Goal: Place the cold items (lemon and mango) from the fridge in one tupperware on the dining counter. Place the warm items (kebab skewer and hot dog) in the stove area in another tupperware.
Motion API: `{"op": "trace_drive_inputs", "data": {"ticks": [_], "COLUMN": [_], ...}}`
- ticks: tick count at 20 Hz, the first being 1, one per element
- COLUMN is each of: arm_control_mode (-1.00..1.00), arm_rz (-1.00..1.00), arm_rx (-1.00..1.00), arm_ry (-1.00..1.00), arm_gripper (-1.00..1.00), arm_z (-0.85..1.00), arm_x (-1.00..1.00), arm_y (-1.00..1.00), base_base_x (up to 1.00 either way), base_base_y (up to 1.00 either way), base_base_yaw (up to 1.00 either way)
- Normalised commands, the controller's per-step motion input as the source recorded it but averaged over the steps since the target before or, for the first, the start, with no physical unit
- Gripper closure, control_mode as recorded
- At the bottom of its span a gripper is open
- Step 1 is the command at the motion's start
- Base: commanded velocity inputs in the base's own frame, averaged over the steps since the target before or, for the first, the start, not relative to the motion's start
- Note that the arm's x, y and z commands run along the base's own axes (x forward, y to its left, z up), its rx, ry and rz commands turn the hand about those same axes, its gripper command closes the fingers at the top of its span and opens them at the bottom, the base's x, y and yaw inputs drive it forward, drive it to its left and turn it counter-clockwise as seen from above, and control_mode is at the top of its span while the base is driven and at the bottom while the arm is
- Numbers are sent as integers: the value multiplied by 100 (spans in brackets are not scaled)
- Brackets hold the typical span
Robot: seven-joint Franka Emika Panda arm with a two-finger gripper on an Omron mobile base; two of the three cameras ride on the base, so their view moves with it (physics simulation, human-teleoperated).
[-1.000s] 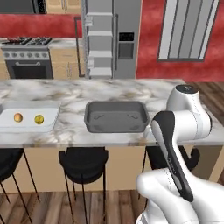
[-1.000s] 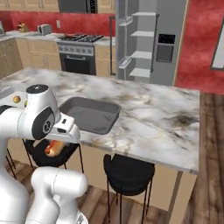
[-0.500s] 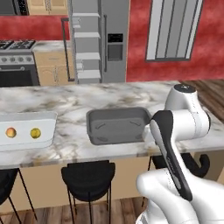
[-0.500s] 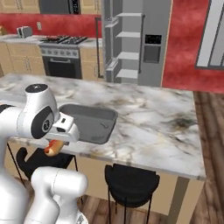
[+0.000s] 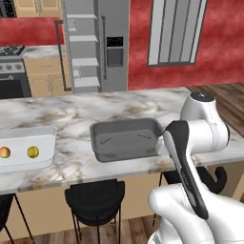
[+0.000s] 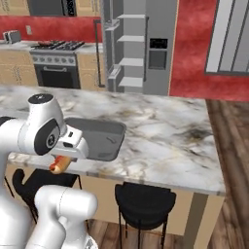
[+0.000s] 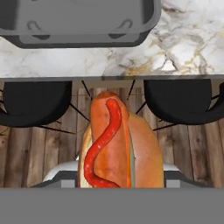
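Glossy bun-wrapped hot dog (image 7: 117, 144) hangs before the marble counter (image 7: 183, 48).

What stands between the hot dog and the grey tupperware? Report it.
Nothing visible. The hot dog hangs above counter level, out over the stools; the grey tupperware sits empty near the counter edge, straight ahead.

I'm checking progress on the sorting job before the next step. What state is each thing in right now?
hot dog: held in the end effector, above counter level, over the floor beside the stools.
grey tupperware: on the dining counter, empty.
white tupperware: on the counter, holding two small round fruits.
fridge: door open, shelves showing.
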Motion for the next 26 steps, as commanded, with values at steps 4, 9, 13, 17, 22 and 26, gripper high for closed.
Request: {"op": "trace_drive_inputs", "data": {"ticks": [4, 9, 13, 17, 22, 26], "arm_control_mode": [100, -100, -100, -100, -100, -100], "arm_rz": [0, -7, 0, 0, -2, -14], "arm_rx": [0, -3, -7, 3, 2, 0], "arm_ry": [0, 0, 1, 14, 4, 1], "arm_gripper": [100, 100, 100, 100, 100, 100], "arm_z": [0, 0, 29, 27, 0, -21], "arm_x": [0, 22, 57, 100, 100, 100], "arm_y": [0, 25, 24, -9, -2, 0], "base_base_x": [45, 11, 0, 0, 0, 0], "base_base_y": [75, 29, 0, 0, 0, 0], "base_base_yaw": [-21, -9, 0, 0, 0, 0]}}
